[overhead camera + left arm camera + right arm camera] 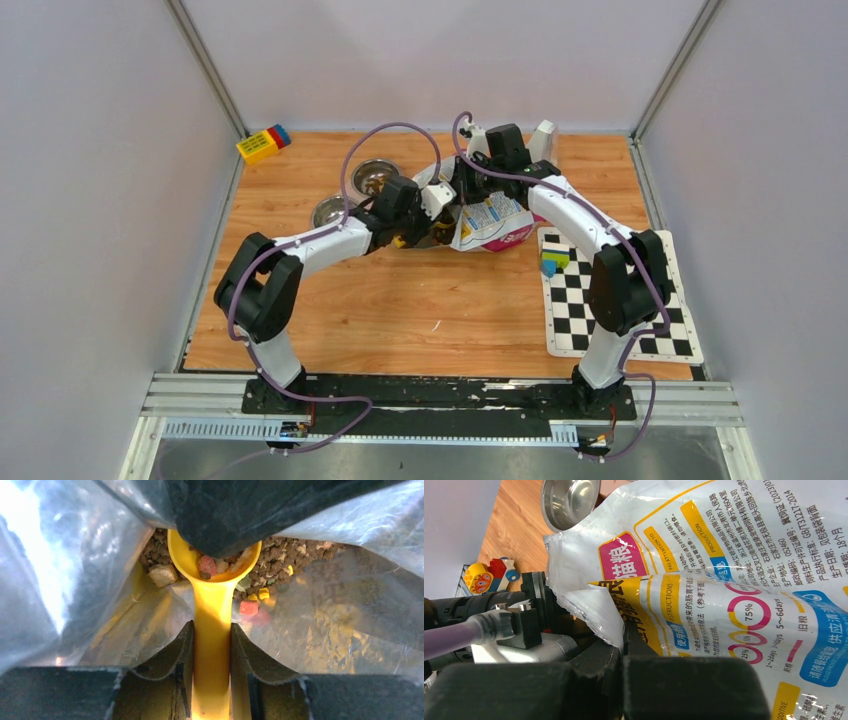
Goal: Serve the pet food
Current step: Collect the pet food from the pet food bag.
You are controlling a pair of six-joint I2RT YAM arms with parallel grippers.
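Kibble [295, 560] rings scoop [212, 610] rim — bag [60, 570] walls close.

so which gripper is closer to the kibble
Left. The left gripper is inside the bag, holding the scoop that sits in the kibble; the right gripper pinches the bag's outer edge.

Pretty plain setup: a light wooden tabletop [400, 320] boxed in by flat white walls [90, 180] on the left, right and far sides, with grey metal posts [207, 65] in the far corners. A silver aluminium rail [190, 398] runs along the near edge. Lighting's soft and even.
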